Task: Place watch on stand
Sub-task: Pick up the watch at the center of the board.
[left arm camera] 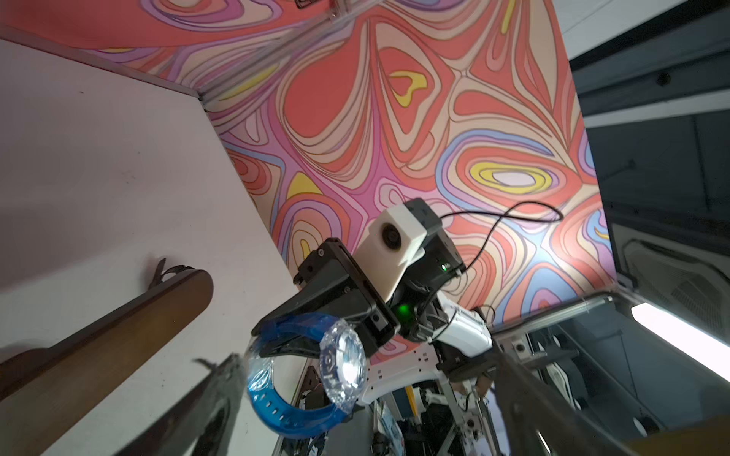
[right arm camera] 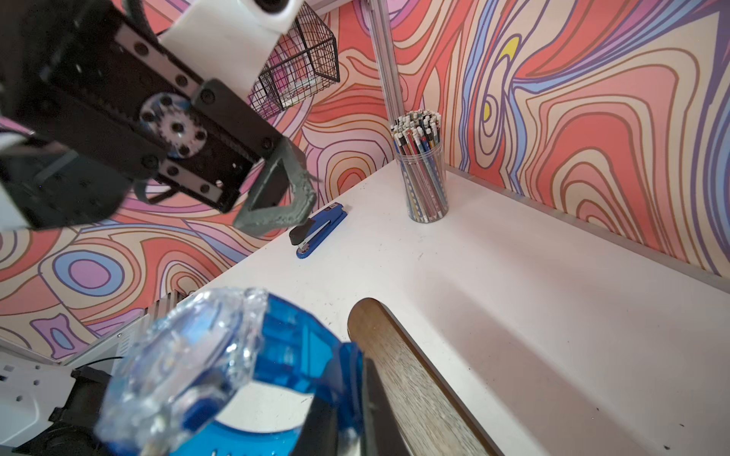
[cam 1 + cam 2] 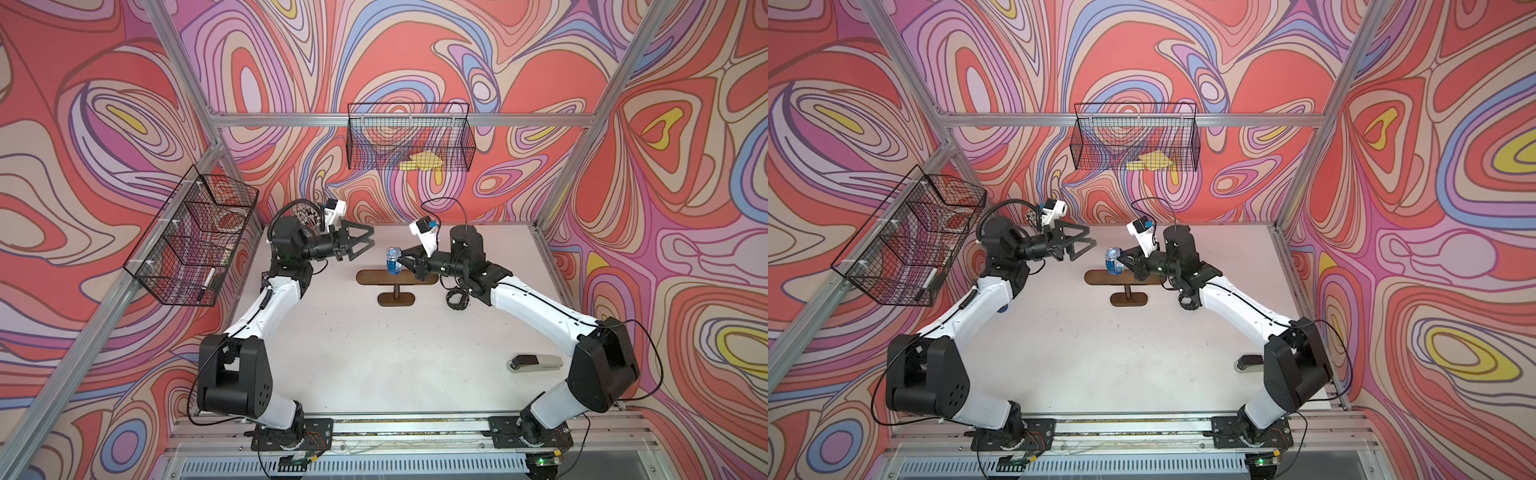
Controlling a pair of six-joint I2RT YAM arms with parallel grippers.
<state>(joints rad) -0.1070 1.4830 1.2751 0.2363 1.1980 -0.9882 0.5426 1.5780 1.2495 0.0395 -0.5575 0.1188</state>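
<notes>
Holding watch [image 3: 393,262] clamped in right fingers [image 1: 312,306] beside stand [image 3: 374,277], left fingers [image 3: 360,231] apart; grip looks shallow, could slip when threading on.

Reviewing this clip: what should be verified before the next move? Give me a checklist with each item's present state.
1. Right gripper grip on the blue watch: ok, jaws shut on its strap.
2. Left gripper clear of the watch: ok, jaws open, apart from it.
3. Stand upright on the table: ok.
4. Watch seated on the stand: not ok, held above its top bar.
5. Strap closed into a loop: ok.
6. Black watch clear of the stand: ok, lying on the table apart from its base.
</notes>
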